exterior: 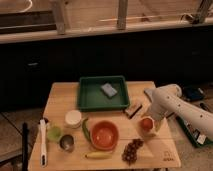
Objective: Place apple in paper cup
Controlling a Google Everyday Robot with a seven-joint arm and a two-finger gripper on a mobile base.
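Note:
The apple (146, 124) is a small red-orange fruit at the right side of the wooden table (60, 97). My gripper (149, 125) is at the end of the white arm (175, 107), which reaches in from the right, and it sits right at the apple. The paper cup (73, 118) is a short white cup on the left part of the table, far from the gripper.
A green tray (102, 93) with a grey sponge (109, 89) is at the back. A red-orange bowl (104, 135), green pepper (86, 128), banana (98, 155), dark grapes (131, 150), pale-green cup (54, 133), metal cup (66, 143), a white tool (42, 142) and a dark block (134, 109) lie around.

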